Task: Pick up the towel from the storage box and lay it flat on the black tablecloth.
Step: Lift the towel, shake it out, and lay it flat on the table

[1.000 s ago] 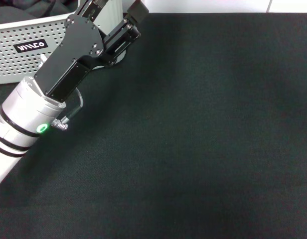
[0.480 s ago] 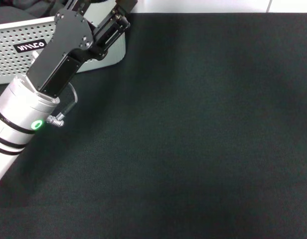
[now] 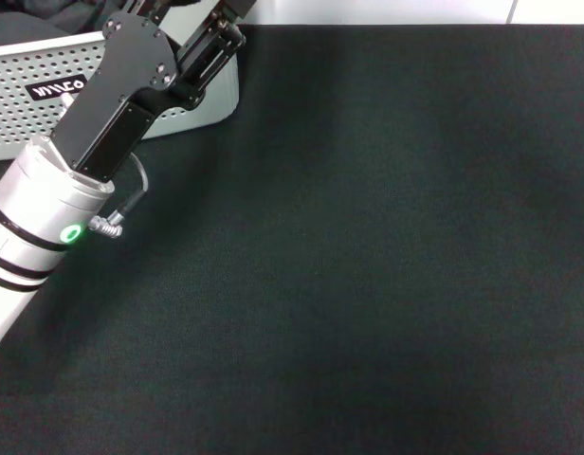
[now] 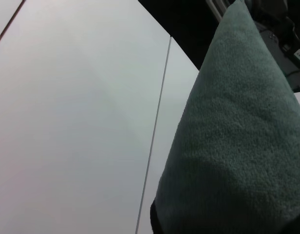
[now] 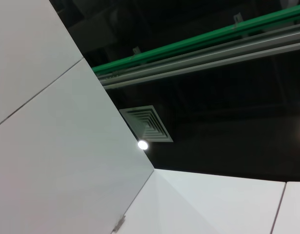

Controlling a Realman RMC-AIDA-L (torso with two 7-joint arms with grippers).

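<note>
The left arm reaches up across the near-left part of the black tablecloth [image 3: 368, 246], and the left claw [image 3: 221, 11] sits right over the near corner of the storage box [image 3: 45, 114], with its tips cut off by the top edge of the head view. Whether that claw is spread or pinched together can't be told from up there, since only the black body and the base of the fingers show.

The right part of the left wrist view is filled with the towel [image 4: 233, 141], grey-green fleecy side toward the camera (bits of the claw's black fingers show at its low edge), hanging right up close against the claw. So the towel is at the claw and up off the cloth, but the actual pinch point isn't visible, and the yellow-orange face doesn't show either. Behind the towel there are just white wall panels and some dark background.

The storage box is partly behind and beside the claw, its perforated grey wall and black label facing the robot's head.

The right claw isn't in the head view at all. Its wrist camera only shows white panels, a ceiling vent [image 5: 146, 124], a small round light and a green beam [image 5: 208, 36].
</note>
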